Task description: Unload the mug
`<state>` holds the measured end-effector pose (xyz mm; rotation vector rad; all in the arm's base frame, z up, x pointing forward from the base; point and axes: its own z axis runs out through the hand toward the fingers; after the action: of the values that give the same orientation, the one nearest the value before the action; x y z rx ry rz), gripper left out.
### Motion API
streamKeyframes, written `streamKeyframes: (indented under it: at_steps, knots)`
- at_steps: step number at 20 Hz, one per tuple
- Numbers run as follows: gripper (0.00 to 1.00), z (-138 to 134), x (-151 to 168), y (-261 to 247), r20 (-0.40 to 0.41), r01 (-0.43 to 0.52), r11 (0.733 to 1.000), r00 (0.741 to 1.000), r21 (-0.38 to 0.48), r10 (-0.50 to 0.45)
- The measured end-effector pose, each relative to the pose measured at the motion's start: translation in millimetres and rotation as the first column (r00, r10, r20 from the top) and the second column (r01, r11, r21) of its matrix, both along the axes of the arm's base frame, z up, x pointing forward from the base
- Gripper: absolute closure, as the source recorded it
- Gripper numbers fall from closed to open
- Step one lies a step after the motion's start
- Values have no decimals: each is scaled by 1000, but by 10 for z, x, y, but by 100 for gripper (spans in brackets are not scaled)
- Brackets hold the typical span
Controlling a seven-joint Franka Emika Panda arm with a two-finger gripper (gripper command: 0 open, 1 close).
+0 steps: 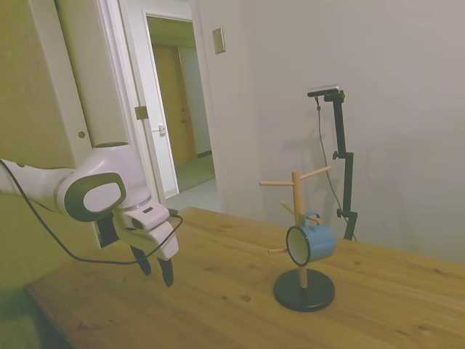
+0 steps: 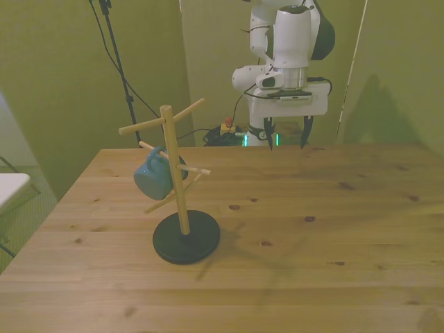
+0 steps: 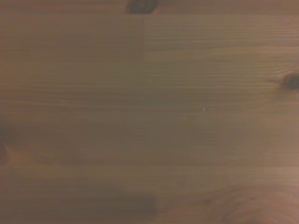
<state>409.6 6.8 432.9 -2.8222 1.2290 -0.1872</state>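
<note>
while one small light-blue enamel-style mug [image 1: 314, 243] hangs by its blue loop handle on a peg of one wooden mug tree [image 1: 296, 211], one white robot arm's two-finger gripper [image 1: 156, 270] hovers above the bare wooden table [image 1: 218, 305], well apart from the tree. one round black base [image 1: 304, 289] carries the tree's single upright post; at least four thin wooden pegs slant out from the post at different heights, and only one peg bears a load. the mug lies on its side, its long axis roughly level: in the side view its whitish inside and thin dark rim face the camera and slightly the picture's left. in the front view the mug [image 2: 154, 173] hangs on the front view's left of the post [image 2: 173, 170], its closed bottom turned toward the front view's lower left, above the black base [image 2: 186, 236] without touching it. the gripper [image 2: 284, 138] points straight down with its two dark fingers [image 2: 302, 133] spread apart and nothing between them. the wrist view shows only blurred wood grain of the table [image 3: 149, 112] with two dark knots.
</note>
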Motion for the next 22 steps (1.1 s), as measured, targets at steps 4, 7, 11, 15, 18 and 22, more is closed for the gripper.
streamKeyframes:
  at_steps: [4,7,11,15,18,22]
  knots:
    - [0,31,38,-54,37,-4,1000,999,-2,4]
    - [0,114,61,-330,89,43,999,995,-33,-40]
    - [0,331,-39,-870,158,139,988,979,-74,-126]
    - [0,663,-200,-1410,280,237,964,940,-118,-197]
    - [0,796,-214,-1664,385,282,948,899,-148,-207]
    - [0,688,-30,-1938,415,328,934,876,-145,-244]
